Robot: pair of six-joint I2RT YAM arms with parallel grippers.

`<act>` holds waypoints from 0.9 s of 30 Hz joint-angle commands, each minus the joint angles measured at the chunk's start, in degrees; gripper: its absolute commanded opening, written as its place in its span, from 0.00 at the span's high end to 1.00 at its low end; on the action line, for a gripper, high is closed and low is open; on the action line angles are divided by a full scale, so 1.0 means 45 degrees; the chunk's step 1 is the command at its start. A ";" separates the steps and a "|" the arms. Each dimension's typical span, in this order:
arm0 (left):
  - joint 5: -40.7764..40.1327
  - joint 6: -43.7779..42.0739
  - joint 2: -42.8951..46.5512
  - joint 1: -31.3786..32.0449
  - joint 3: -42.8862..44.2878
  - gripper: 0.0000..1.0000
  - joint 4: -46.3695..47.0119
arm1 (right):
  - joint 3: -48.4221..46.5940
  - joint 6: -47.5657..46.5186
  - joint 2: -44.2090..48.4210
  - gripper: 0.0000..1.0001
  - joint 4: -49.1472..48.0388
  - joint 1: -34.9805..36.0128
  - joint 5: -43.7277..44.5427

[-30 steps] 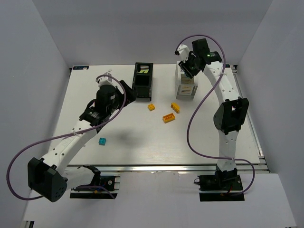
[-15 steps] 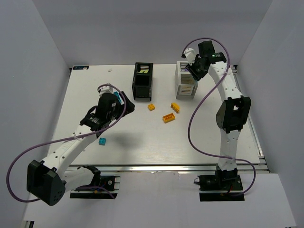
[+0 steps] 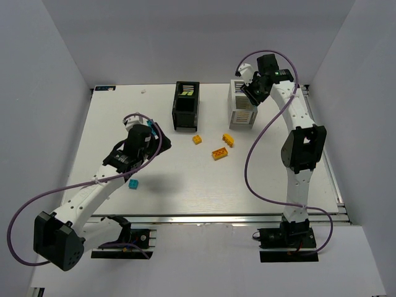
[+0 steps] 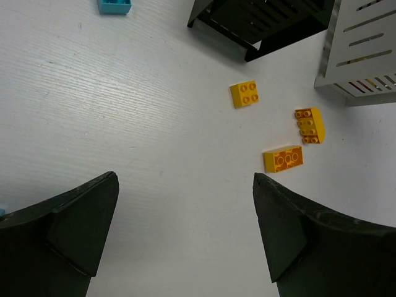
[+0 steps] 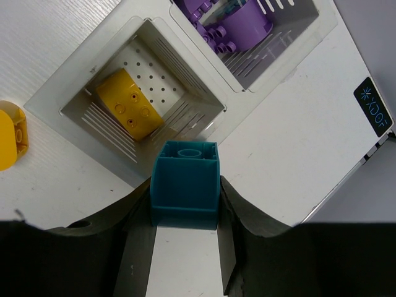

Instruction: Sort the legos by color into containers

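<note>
White tabletop (image 3: 185, 185) carries three loose orange bricks (image 4: 283, 158) and two loose cyan bricks (image 3: 133, 184), near one black box (image 3: 185, 114). My left gripper (image 4: 184, 185) hangs wide open, empty. My right gripper (image 5: 185, 207) pinches one teal brick (image 5: 184, 179) above the rim of a white box (image 5: 74, 99) holding one yellow brick (image 5: 130, 111).

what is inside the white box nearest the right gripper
One yellow brick lies on the perforated floor of the white box. The teal brick, held in the right gripper, hides the box's near rim; the rest of the floor looks bare.
</note>
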State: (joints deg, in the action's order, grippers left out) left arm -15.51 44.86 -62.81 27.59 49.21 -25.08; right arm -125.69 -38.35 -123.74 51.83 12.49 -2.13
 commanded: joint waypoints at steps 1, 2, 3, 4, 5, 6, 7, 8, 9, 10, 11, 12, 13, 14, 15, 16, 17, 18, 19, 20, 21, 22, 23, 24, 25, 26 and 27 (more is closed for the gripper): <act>-0.0148 0.0109 0.0382 0.0040 -0.0076 0.02 -0.0012 | 0.0216 -0.0014 0.0526 1.00 -0.0132 -0.0061 -0.0249; -0.0128 0.0109 0.0402 0.0040 -0.0115 0.02 0.0026 | 0.0216 -0.0013 0.0526 1.00 -0.0151 -0.0061 -0.0268; -0.0128 0.0128 0.0402 0.0040 -0.0115 0.02 0.0027 | 0.0216 -0.0013 0.0526 1.00 -0.0151 -0.0061 -0.0288; -0.0128 0.0148 0.0460 0.0040 -0.0135 0.02 0.0046 | 0.0216 0.0006 0.0526 1.00 -0.0151 -0.0061 -0.0307; -0.0147 0.0148 0.0480 0.0040 -0.0135 0.02 0.0046 | 0.0216 0.0025 0.0526 1.00 -0.0171 -0.0080 -0.0308; -0.0167 0.0148 0.0500 0.0040 -0.0154 0.02 0.0046 | 0.0216 0.0045 0.0545 1.00 -0.0171 -0.0081 -0.0327; -0.0187 0.0148 0.0539 0.0040 -0.0155 0.02 0.0046 | 0.0216 0.0065 0.0565 1.00 -0.0190 -0.0061 -0.0385; -0.0187 0.0148 0.0539 0.0040 -0.0155 0.02 0.0046 | 0.0216 0.0065 0.0584 1.00 -0.0210 -0.0061 -0.0386; -0.0225 0.0148 0.0558 0.0040 -0.0155 0.02 0.0046 | 0.0235 0.0084 0.0604 1.00 -0.0249 -0.0061 -0.0405; -0.0206 0.0148 0.0597 0.0059 -0.0155 0.02 0.0066 | 0.0274 0.0084 0.0681 1.00 -0.0288 -0.0061 -0.0444; -0.0206 0.0148 0.0617 0.0040 -0.0135 0.02 0.0066 | 0.0294 0.0123 0.0701 1.00 -0.0385 -0.0061 -0.0502; -0.0206 0.0167 0.0636 0.0040 -0.0135 0.02 0.0066 | 0.0313 0.0143 0.0760 1.00 -0.0444 -0.0080 -0.0542; -0.0187 0.0148 0.0637 0.0040 -0.0116 0.02 0.0104 | 0.0352 0.0201 0.0896 1.00 -0.0502 -0.0081 -0.0716; -0.0148 0.0148 0.0656 0.0040 -0.0115 0.02 0.0085 | 0.0372 0.0259 0.0974 1.00 -0.0580 -0.0081 -0.0853; -0.0148 0.0148 0.0695 0.0040 -0.0096 0.02 0.0085 | 0.0391 0.0318 0.1033 1.00 -0.0774 -0.0081 -0.0951; -0.0109 0.0148 0.0734 0.0040 -0.0096 0.02 0.0105 | 0.0450 0.0512 0.1246 1.00 -0.0912 -0.0081 -0.1184; -0.0109 0.0167 0.0754 0.0040 -0.0096 0.02 0.0124 | 0.0450 0.0611 0.1326 1.00 -0.1029 -0.0081 -0.1322; -0.0031 0.0168 0.0850 0.0040 -0.0135 0.02 0.0163 | 0.0489 0.0728 0.1423 1.00 -0.1224 -0.0081 -0.1478; 0.0008 0.0187 0.0890 0.0040 -0.0212 0.02 0.0279 | 0.0528 0.0961 0.1579 1.00 -0.1322 -0.0081 -0.1750; 0.0047 0.0187 0.0948 0.0040 -0.0271 0.02 0.0339 | 0.0586 0.1060 0.1638 1.00 -0.1381 -0.0081 -0.1966; 0.0164 0.0206 0.0988 0.0040 -0.0330 0.02 0.0416 | 0.0645 0.1158 0.1736 1.00 -0.1517 -0.0119 -0.2335; 0.0242 0.0226 0.1027 0.0040 -0.0466 0.02 0.0572 | 0.0762 0.1333 0.1891 1.00 -0.1557 -0.0100 -0.2552; 0.0359 0.0245 0.1027 0.0040 -0.0486 0.02 0.0612 | 0.0995 0.1412 0.1990 1.00 -0.1635 -0.0119 -0.2824; 0.0418 0.0226 0.1027 0.0040 -0.0525 0.02 0.0651 | 0.1171 0.1490 0.2068 1.00 -0.1713 -0.0100 -0.3195; 0.0457 0.0226 0.0969 0.0040 -0.0526 0.02 0.0652 | 0.1308 0.1568 0.2243 1.00 -0.1830 -0.0100 -0.3450; 0.0516 0.0207 0.0949 0.0040 -0.0487 0.02 0.0652 | 0.1484 0.1646 0.2283 1.00 -0.1831 -0.0100 -0.3723; 0.0536 0.0207 0.0930 0.0040 -0.0448 0.02 0.0613 | 0.1543 0.1705 0.2361 1.00 -0.1831 -0.0119 -0.4248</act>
State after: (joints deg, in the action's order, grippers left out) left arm -14.31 45.69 -59.57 27.59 47.33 -23.53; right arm -119.94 -32.95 -116.49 46.11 12.36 -14.13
